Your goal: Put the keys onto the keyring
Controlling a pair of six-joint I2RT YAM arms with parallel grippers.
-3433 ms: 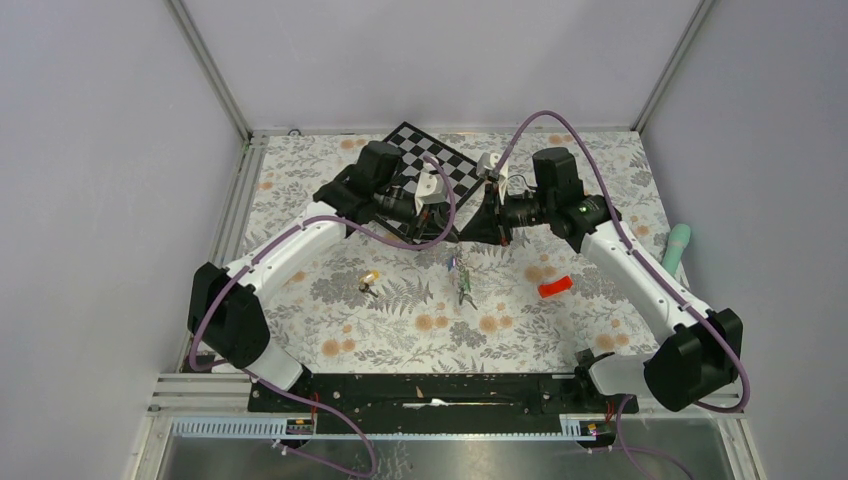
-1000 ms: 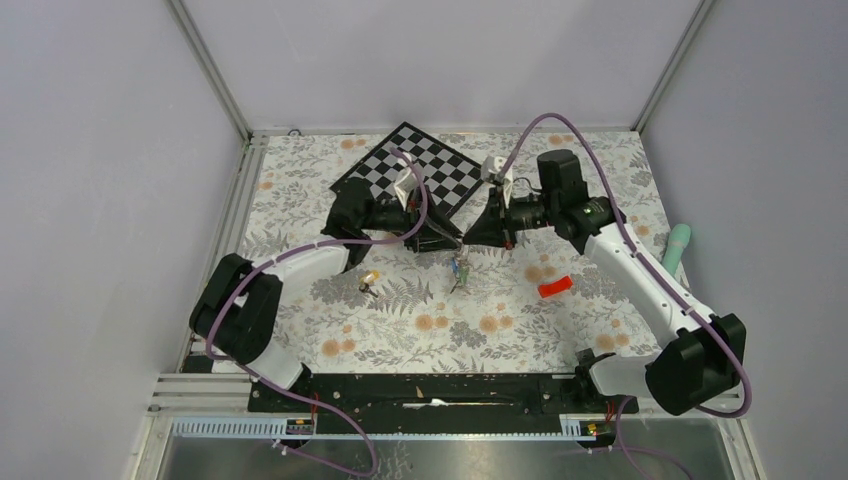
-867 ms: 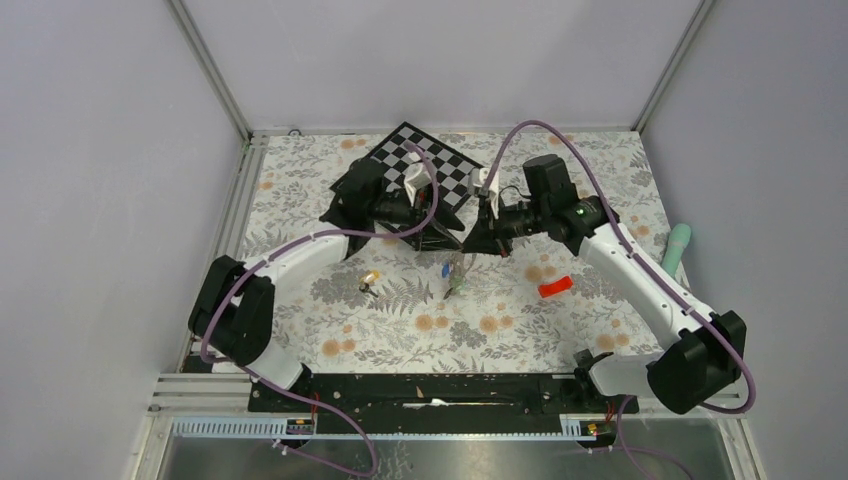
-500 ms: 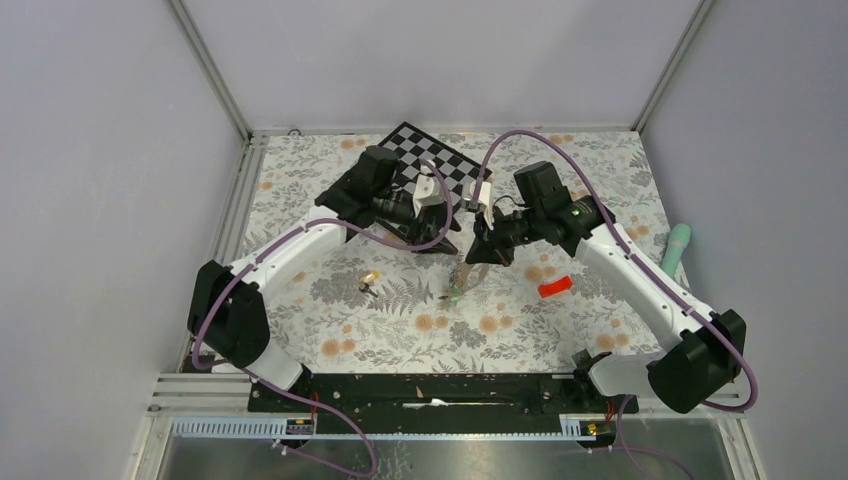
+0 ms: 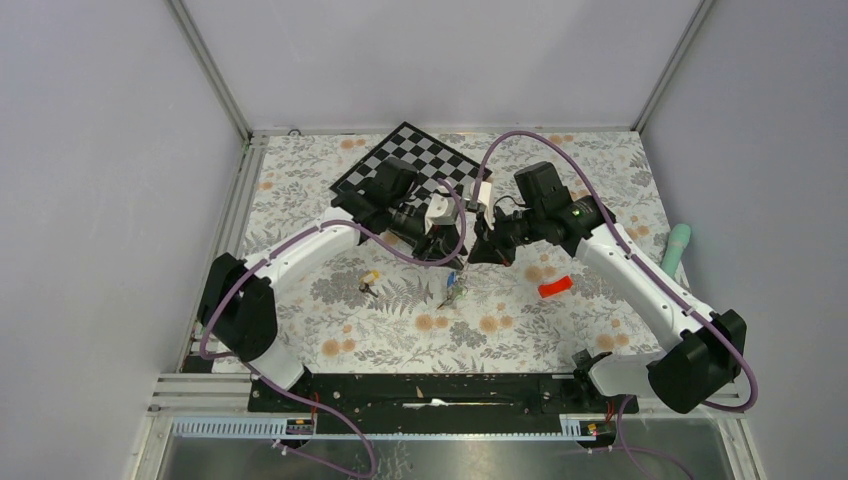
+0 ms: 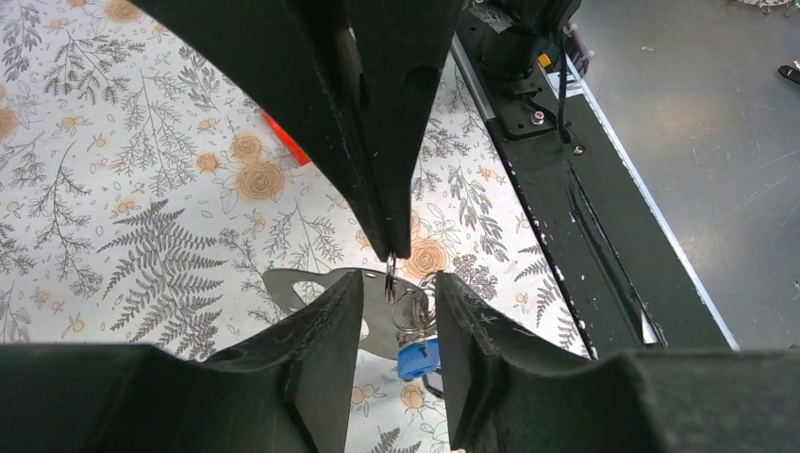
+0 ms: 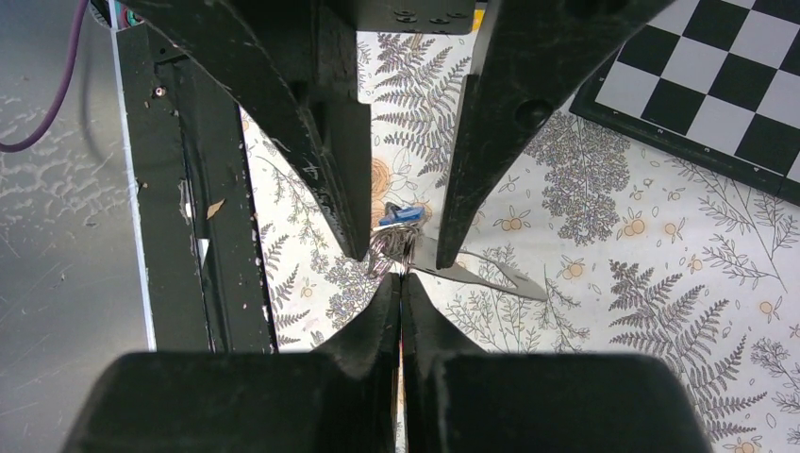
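R gripper (image 7: 401, 279) pinched tight on flat grey metal keyring (image 7: 476, 274); L gripper (image 6: 396, 288) jaws apart astride it; blue-tagged key (image 6: 415, 359) dangles.

Keyring (image 6: 377, 326) and blue key tag (image 6: 417, 359) half hidden behind the fingers (image 6: 316, 368) of the left gripper (image 6: 398, 278), a red object (image 6: 291, 143) mostly covered by the right gripper (image 6: 390, 250), the chessboard (image 7: 717, 80) cut off at the frame's corner, and, from above, keys (image 5: 452, 287) too small to tell apart.
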